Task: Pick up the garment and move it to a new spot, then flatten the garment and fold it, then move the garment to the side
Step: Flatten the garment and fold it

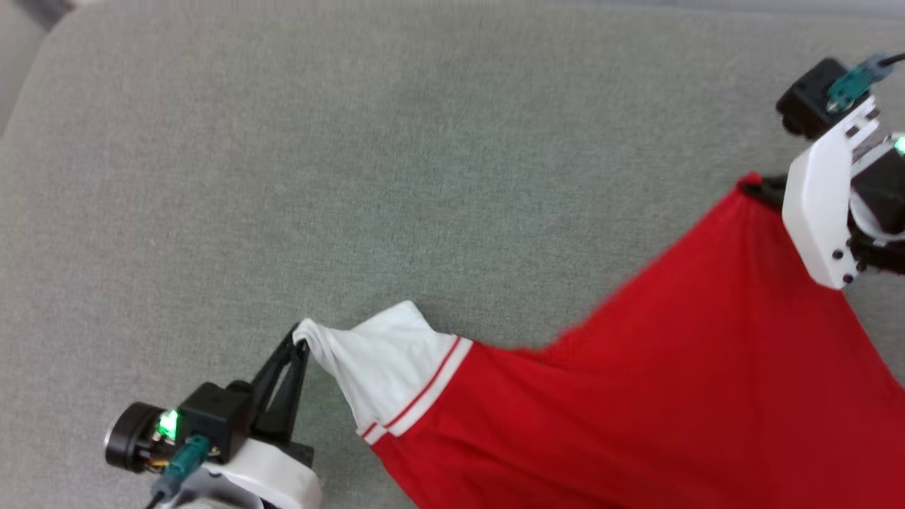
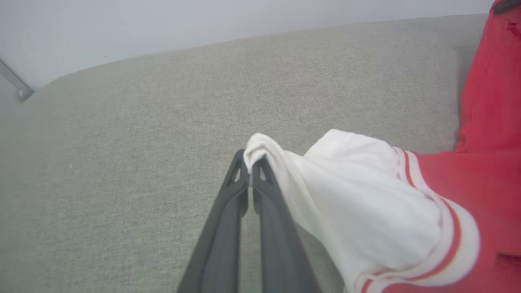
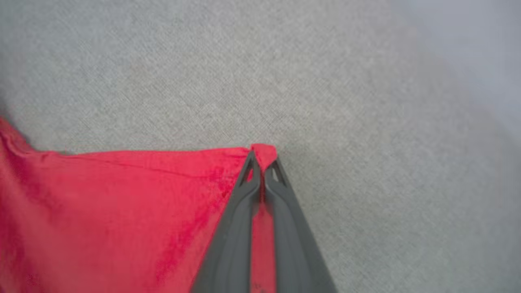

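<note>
The garment [image 1: 672,382] is a red shirt with a white sleeve and red-white striped trim, stretched across the lower right of the grey cushion in the head view. My left gripper [image 1: 302,344] is shut on the tip of the white sleeve [image 2: 346,195], seen pinched between its dark fingertips [image 2: 240,171] in the left wrist view. My right gripper [image 1: 756,187] at the right edge is shut on a corner of the red cloth [image 3: 122,211], which pokes out just past its fingertips [image 3: 276,175]. The cloth hangs slack between the two grips.
A grey fabric cushion [image 1: 353,177] spreads under everything, with broad bare room to the left and far side. Its rounded far-left corner [image 1: 49,42] meets a pale wall [image 2: 203,20] behind.
</note>
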{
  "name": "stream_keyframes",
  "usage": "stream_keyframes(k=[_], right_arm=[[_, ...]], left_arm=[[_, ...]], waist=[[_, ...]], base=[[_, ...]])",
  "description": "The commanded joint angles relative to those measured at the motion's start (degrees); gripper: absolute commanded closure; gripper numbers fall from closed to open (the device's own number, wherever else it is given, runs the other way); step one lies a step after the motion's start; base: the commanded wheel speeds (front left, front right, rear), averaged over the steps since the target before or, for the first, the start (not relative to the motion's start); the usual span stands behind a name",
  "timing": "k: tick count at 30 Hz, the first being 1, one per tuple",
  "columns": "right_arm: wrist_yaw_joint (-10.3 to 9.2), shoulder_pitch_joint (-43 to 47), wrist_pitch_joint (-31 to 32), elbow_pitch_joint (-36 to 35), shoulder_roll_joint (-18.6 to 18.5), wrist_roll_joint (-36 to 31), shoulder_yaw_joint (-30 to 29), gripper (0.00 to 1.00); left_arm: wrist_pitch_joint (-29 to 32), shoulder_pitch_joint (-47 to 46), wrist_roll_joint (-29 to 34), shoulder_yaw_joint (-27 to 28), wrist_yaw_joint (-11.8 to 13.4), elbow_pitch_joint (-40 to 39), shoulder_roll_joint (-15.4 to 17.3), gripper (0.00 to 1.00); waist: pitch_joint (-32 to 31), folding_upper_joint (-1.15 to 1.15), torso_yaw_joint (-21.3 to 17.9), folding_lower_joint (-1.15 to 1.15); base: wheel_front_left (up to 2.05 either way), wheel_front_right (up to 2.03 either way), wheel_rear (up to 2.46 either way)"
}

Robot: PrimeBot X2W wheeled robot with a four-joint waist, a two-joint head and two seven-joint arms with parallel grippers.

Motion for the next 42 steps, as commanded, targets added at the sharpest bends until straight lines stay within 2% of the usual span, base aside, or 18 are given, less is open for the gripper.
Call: stream_keyframes(k=[1,6,12,18,21,23,28,33,42], right_arm=[[-0.04,-0.8,-0.7,-0.2,-0.3,0.2,-0.1,1.00],[-0.04,-2.9,-7.7,-1.3,0.0,0.6,-0.9,1.00],[-0.04,-6.4,-14.9,-1.3,1.6,-0.9,-2.6,1.00],[-0.05,-11.1,-20.6,1.7,4.3,-4.7,-6.6,1.00],[-0.04,-14.5,-22.4,4.1,6.4,-6.9,-9.5,1.00],[-0.04,-17.1,-23.5,5.9,8.6,-8.0,-11.7,1.00],[-0.04,-25.3,-25.1,10.4,13.2,-12.3,-16.8,1.00],[-0.04,-33.6,-25.9,15.2,16.7,-17.4,-20.2,1.00],[-0.04,-48.0,-28.6,24.5,20.2,-24.6,-23.0,1.00]], left_arm=[[-0.1,-1.1,0.5,0.5,0.3,-0.3,0.2,1.00],[0.8,-4.5,1.2,2.5,0.0,-1.8,2.8,1.00],[3.6,-12.7,2.9,4.9,-2.2,-3.5,6.2,1.00],[7.1,-26.0,4.5,7.3,-6.1,-2.8,7.0,1.00],[8.6,-33.4,3.3,9.0,-8.7,-1.2,5.9,1.00],[9.7,-38.7,4.4,9.7,-10.3,0.0,6.5,1.00],[13.2,-52.1,5.8,9.7,-14.8,2.9,4.8,1.00],[15.2,-65.2,6.5,9.9,-18.3,9.7,1.2,1.00],[13.9,-86.4,8.3,10.5,-23.4,23.9,-4.8,1.00]], waist=[[-2.2,0.00,-1.2,0.00],[-5.5,0.00,-3.0,0.00],[-6.6,0.00,-5.1,0.00],[-4.8,0.00,-6.4,0.00],[-3.0,0.00,-7.2,0.00],[-1.7,0.00,-7.9,0.00],[2.2,0.00,-8.4,0.00],[6.0,0.00,-8.0,0.00],[11.6,0.00,-7.4,0.00]], base=[[0.00,0.00,0.00],[0.00,0.00,0.00],[0.00,0.00,0.00],[0.00,0.00,0.00],[0.00,0.00,0.00],[0.00,0.00,0.00],[0.00,0.00,0.00],[0.00,0.00,0.00],[0.00,0.00,0.00]])
